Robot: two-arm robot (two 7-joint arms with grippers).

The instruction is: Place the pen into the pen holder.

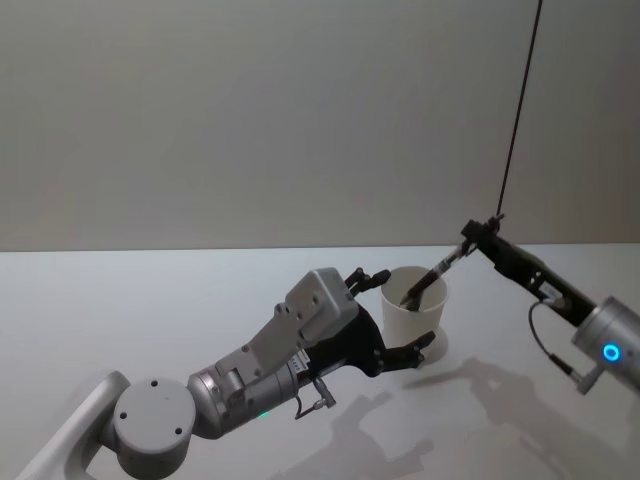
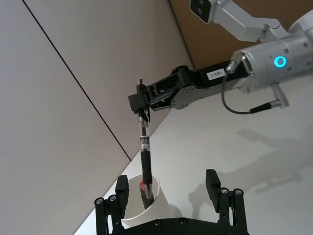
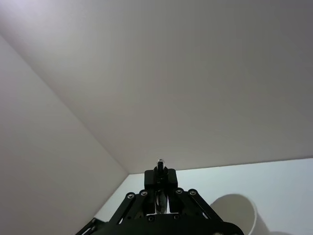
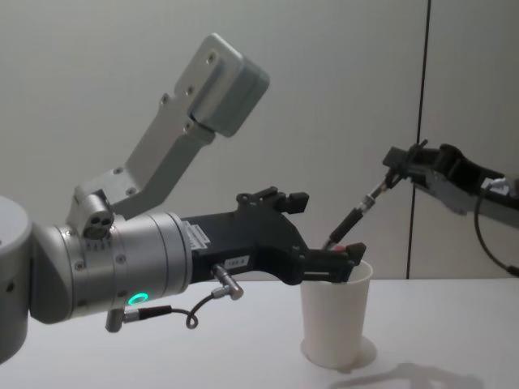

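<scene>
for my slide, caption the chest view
Right gripper lowers pen into paper cup steadied by left gripper.

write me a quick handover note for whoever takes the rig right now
Right gripper: shut on the pen's top end, above the cup.
Left gripper: open, fingers either side of the cup, steadying it; contact unclear.
Cup: upright on the table.
Done: the pen's lower end is inside the cup, pen tilted.
Left: release the pen, withdraw both arms.
</scene>
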